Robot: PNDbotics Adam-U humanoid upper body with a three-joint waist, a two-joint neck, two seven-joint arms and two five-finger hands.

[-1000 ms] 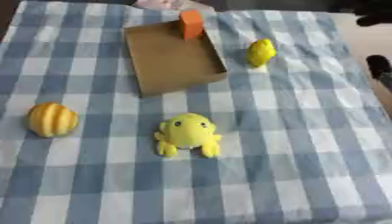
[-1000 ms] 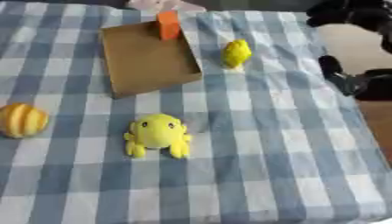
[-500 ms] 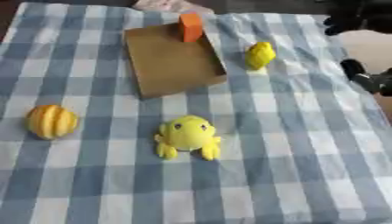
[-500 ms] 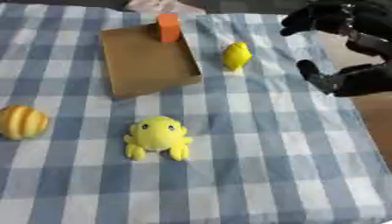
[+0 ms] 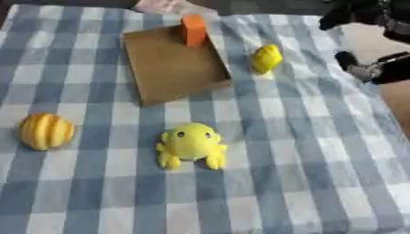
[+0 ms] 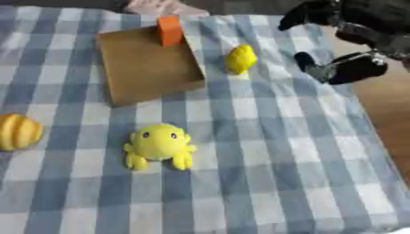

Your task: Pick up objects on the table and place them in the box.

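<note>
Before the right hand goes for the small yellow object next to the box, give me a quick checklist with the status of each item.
1. Right hand free, holding nothing: ok.
2. Fingers spread enough to take it: ok, thumb and fingers stand apart.
3. Small yellow object unobstructed on the cloth: ok.
4. Object apart from the box: ok, it lies just right of the wall.
5. Box has room: ok, only an orange block at its far end.
6. Left hand out of the way: cannot tell, not in view.

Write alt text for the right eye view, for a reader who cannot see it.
A black robot right hand, fingers spread and holding nothing, reaches in from the upper right toward a small yellow toy on a blue checked tablecloth. Left of that toy lies a shallow brown box with an orange block at its far edge. Nearer sit a yellow crab toy and, at the left edge, a ribbed orange-yellow toy.
</note>
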